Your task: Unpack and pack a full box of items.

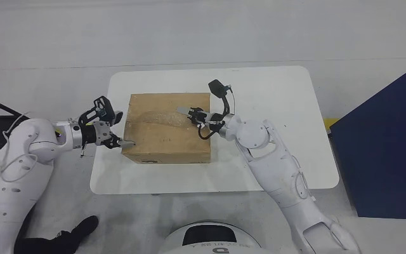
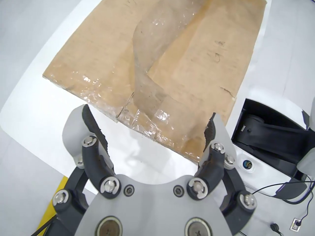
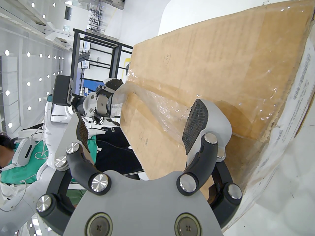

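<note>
Sitting toward the white table's [image 1: 285, 82] left edge: taped brown cardboard box [image 1: 168, 130], stiff, probably heavy. Clear tape strip [image 2: 157, 37] is slick, wrinkled and loose on the seam; pinch its end. Left gripper [image 2: 149, 114] and right gripper [image 3: 139, 114] are wide open and empty, at opposite box edges.

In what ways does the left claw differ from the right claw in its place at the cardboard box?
The left claw is outside the box, at one end edge; the right claw is over the box's top, toward the opposite end. The left claw faces the taped end edge, with a finger to each side of it; the right claw has a finger pad above the clear tape on the top. Both are open and hold nothing.
</note>
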{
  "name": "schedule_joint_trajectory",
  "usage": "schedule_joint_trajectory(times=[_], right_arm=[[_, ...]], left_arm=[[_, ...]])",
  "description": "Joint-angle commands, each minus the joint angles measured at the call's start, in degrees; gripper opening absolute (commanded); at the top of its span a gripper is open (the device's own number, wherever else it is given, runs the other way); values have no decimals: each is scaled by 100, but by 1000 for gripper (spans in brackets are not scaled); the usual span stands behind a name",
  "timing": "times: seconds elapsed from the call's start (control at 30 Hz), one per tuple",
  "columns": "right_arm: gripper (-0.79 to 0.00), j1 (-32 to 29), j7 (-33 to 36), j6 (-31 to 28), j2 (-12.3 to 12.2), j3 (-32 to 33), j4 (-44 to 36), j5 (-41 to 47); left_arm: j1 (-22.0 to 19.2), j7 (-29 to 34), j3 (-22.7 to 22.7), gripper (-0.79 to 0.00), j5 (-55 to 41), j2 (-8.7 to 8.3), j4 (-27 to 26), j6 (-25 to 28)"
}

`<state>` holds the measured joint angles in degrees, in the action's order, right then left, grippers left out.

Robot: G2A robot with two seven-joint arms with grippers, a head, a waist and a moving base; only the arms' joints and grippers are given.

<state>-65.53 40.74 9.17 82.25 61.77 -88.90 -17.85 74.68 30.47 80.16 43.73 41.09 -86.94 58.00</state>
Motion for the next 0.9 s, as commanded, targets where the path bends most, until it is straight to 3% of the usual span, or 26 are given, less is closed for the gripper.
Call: schedule_joint_trajectory(times=[0.0,0.13,0.17,0.3,0.33,0.43,0.73,0.87], right_arm=[[0,0,0,0,0,0,0,0],[0,0,0,0,0,0,0,0],[0,0,0,0,0,0,0,0],[0,0,0,0,0,0,0,0],[0,0,0,0,0,0,0,0],[0,0,0,0,0,0,0,0],[0,0,0,0,0,0,0,0],[0,0,0,0,0,0,0,0]], left_arm=[[21,-69,-15,0,50,-12,-20,0],[69,-207,-58,0,165,-44,-123,0],[83,-251,-66,-31,204,-54,-150,0],[130,-467,-61,-299,350,-95,-194,0],[140,-517,-54,-428,384,-105,-185,0],[159,-665,-32,-526,468,-131,-175,0],[265,-1049,54,-751,966,-168,-238,0],[349,-1244,-5,-785,563,-197,-260,0]])
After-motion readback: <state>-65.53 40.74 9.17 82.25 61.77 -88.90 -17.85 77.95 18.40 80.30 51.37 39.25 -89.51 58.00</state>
